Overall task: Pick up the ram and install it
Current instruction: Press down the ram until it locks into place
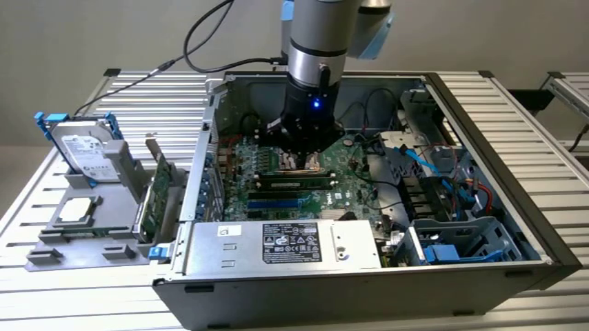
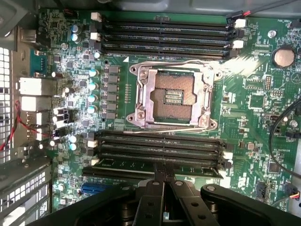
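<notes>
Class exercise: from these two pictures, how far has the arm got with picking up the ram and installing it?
Looks done: the ram lies in a memory slot on the motherboard inside the computer case. In hand: the shut gripper sits right above the ram. Left: whether it is fully pressed in and latched cannot be told.

ram (image 1: 296,183): long narrow green stick (row of dark chips along its face), lying level and seated in a black motherboard slot (image 1: 281,195), edge-on in the wrist view (image 2: 157,163).
</notes>
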Controlling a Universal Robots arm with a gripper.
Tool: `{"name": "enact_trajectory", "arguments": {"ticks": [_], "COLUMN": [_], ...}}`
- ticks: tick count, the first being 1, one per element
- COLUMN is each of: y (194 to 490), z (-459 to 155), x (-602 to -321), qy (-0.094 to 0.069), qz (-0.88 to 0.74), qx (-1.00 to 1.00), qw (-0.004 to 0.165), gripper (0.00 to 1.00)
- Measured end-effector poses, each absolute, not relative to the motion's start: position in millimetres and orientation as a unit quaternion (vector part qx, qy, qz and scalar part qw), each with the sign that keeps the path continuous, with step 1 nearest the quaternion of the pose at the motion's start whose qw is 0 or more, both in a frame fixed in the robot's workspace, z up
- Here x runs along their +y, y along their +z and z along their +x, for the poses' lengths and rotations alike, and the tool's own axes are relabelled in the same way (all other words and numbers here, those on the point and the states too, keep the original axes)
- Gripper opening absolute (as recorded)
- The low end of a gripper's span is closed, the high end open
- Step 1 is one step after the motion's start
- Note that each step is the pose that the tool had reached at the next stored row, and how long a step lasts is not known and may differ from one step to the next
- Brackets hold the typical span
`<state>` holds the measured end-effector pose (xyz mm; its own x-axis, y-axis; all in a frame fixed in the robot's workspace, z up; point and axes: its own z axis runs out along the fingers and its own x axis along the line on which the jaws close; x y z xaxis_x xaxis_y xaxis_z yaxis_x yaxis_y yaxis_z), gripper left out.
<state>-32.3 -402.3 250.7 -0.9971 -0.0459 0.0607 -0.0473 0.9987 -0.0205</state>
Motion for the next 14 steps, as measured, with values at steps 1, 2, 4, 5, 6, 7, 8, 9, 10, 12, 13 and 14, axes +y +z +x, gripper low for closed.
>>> {"name": "enact_trajectory", "arguments": {"ticks": [1, 2, 4, 5, 6, 7, 8, 9, 10, 12, 13, 14], "y": [251, 252, 252, 253, 254, 254, 254, 254, 254, 254, 254, 254], "z": [-32, -32, -32, -32, -32, -32, -32, -32, -32, -32, -32, -32], "x": [-404, -405, -409, -411, -413, -415, -417, -418, -418, -418, -418, -418], "qy": [0.011, 0.011, 0.011, 0.011, 0.011, 0.011, 0.011, 0.01, 0.01, 0.01, 0.01, 0.01], "qz": [0.023, 0.022, 0.021, 0.021, 0.021, 0.02, 0.02, 0.02, 0.02, 0.02, 0.02, 0.02], "qx": [-0.999, -0.999, -0.999, -0.999, -0.999, -0.999, -0.999, -0.999, -0.999, -0.999, -0.999, -0.999], "qw": [0.03, 0.03, 0.03, 0.03, 0.03, 0.03, 0.03, 0.03, 0.03, 0.03, 0.03, 0.03], "gripper": [0.11, 0.11, 0.11, 0.11, 0.11, 0.11, 0.11, 0.11, 0.11, 0.11, 0.11, 0.11]}}
